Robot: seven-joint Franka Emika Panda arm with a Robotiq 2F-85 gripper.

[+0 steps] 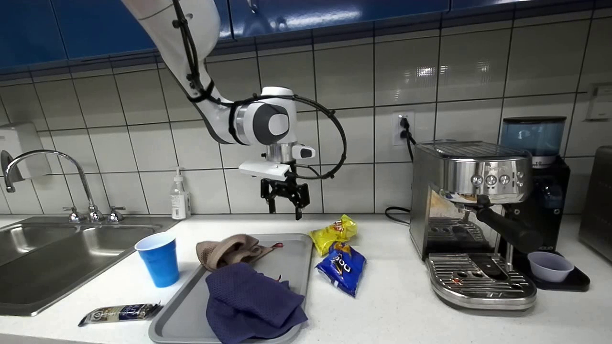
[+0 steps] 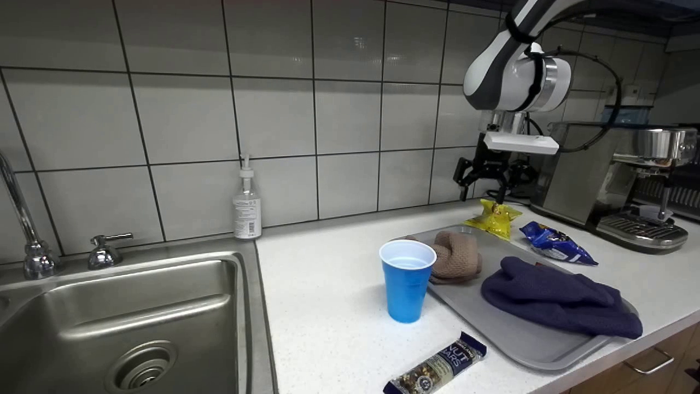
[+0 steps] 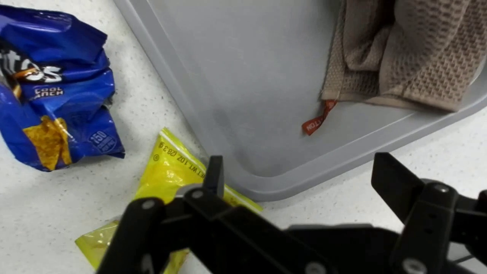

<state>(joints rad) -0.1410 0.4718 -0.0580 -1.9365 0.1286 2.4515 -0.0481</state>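
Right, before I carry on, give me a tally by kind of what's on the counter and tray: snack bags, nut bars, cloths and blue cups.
Snack bags: 2 (yellow bag, blue bag)
Nut bar: 1
Cloths: 2 (brown cloth, navy cloth)
Blue cup: 1
Total: 6
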